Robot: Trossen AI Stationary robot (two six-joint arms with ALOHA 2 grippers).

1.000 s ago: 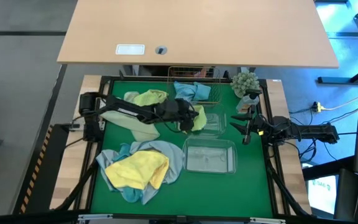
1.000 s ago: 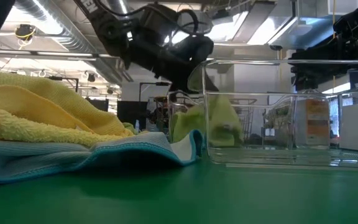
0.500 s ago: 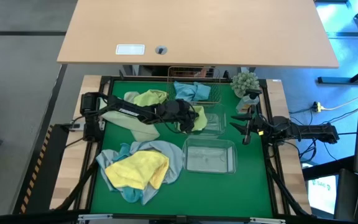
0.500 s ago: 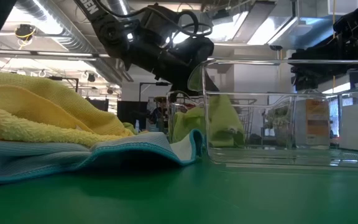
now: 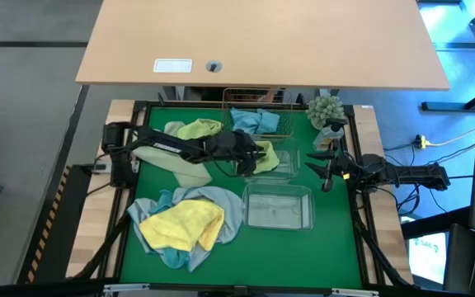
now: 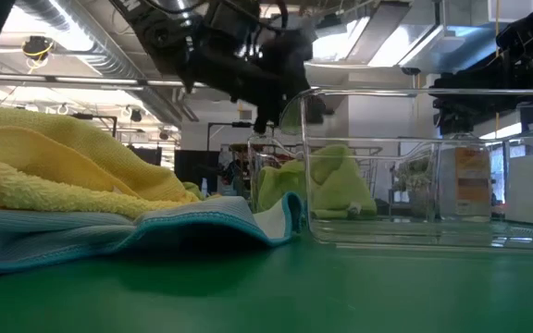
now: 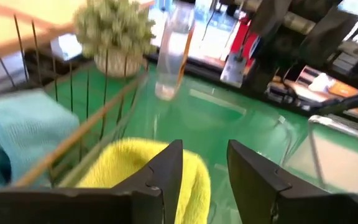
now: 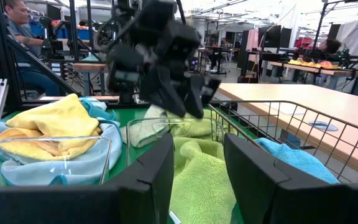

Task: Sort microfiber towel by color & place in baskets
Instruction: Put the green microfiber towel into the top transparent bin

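From above, the left end effector (image 5: 250, 155) hangs over the near clear tub (image 5: 272, 162), the one just in front of the wire basket (image 5: 258, 111). The lime-green towel (image 5: 264, 158) that a second ago draped from the fingers beside the tub's wall now lies inside it, so the drop looks done. A blue towel (image 5: 252, 120) already sits in the wire basket, and the second clear tub (image 5: 279, 206) nearer the front appears empty. The right end effector (image 5: 328, 171) waits at the worktop's right edge by the potted plant (image 5: 326, 110), its fingers parted and holding nothing.

At table height, the green towel (image 6: 327, 190) has slumped to the tub floor behind the clear wall, where before it hung higher, and the left arm has lifted clear of it. A yellow towel (image 6: 72, 171) on a teal one (image 6: 137, 227) fills the foreground, still unsorted.

The left wrist view shows its own fingers (image 7: 166, 174) spread apart with the towel (image 7: 135, 171) lying loose below them (released, not gripped).

The right wrist view confirms the green cloth (image 8: 197, 168) settled under the left end effector (image 8: 194, 102).

One colour is placed; the other lime-green towel, at the back left, is likely next.
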